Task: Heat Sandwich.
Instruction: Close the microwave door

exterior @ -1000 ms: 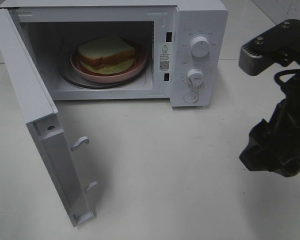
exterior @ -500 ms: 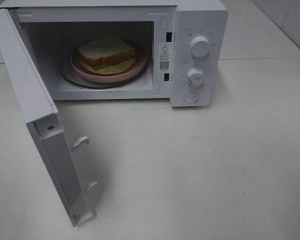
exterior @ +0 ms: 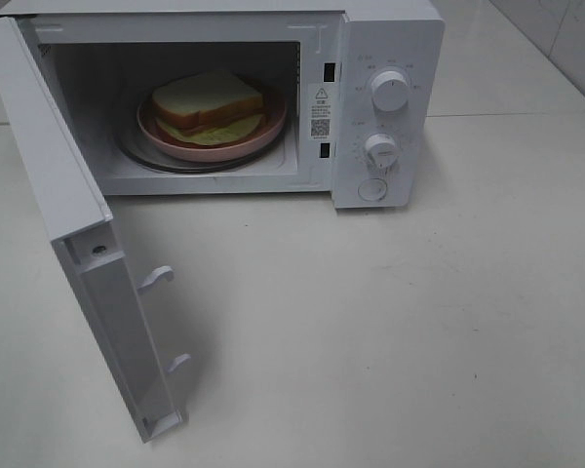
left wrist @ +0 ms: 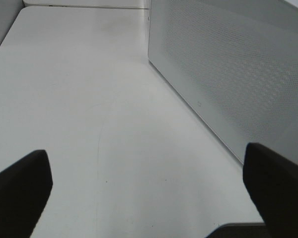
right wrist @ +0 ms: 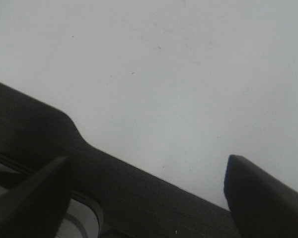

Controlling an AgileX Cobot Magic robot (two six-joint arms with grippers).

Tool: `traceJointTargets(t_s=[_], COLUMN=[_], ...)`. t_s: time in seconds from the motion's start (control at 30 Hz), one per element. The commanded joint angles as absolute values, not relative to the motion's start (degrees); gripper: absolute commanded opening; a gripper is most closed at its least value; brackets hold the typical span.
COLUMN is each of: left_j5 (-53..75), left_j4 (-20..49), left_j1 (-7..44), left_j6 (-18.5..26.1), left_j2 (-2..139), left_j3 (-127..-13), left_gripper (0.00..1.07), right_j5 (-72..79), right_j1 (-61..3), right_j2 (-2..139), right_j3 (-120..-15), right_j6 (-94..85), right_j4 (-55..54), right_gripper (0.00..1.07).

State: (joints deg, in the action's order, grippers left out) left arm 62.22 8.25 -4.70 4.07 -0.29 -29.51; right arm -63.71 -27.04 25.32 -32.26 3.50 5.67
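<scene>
Black fingers of my left gripper stand spread wide, with only bare white table between them. Close beside one finger runs a white dotted panel. My right gripper is spread as well and holds nothing; it looks down on plain table, with a dark band crossing near the fingers that I cannot identify.

A second ago my right arm filled the right edge of the high view, wrist camera up and gripper hanging low. Half a second ago only a dark sliver showed at the lower right edge. Now neither arm appears in that view, so I cannot tell their pose beyond what the wrist cameras give.

Nothing else has moved. The microwave sits in the upper half of the frame, its door swung open toward the lower left. The sandwich lies inside the cavity on a pink plate, left of the two knobs. White bread is on top, and lettuce shows at its near edge.
</scene>
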Motion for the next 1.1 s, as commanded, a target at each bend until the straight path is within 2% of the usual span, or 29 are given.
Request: traceJointTargets(t_s=[0.03, 0.6, 0.93, 1.1], left_j5=[61.59, 61.59, 61.59, 61.59], left_j4=[8.14, 8.14, 8.14, 8.14], left_j1=[-4.53, -4.53, -4.53, -4.53], left_j6=[3.72, 3.72, 3.72, 3.72], left_j2=[-1.26, -1.26, -1.26, -0.97], left_j3=[-29.51, -29.51, -29.51, -29.51], left_gripper=[0.98, 0.98, 0.98, 0.98], right_j5=[-62.17, -57.01, -57.01, -57.01], right_j1=[-24.47, -9.0, -5.33, -5.33], right_j2=[21.89, 8.19, -1.43, -1.78], right_j3=[-30.83, -28.65, -28.65, -28.65], right_j6=[3.67, 4.3, 4.18, 4.13], right_j4=[6.02, 4.35, 4.3, 4.3], right_gripper=[0.76, 0.76, 0.76, 0.76])
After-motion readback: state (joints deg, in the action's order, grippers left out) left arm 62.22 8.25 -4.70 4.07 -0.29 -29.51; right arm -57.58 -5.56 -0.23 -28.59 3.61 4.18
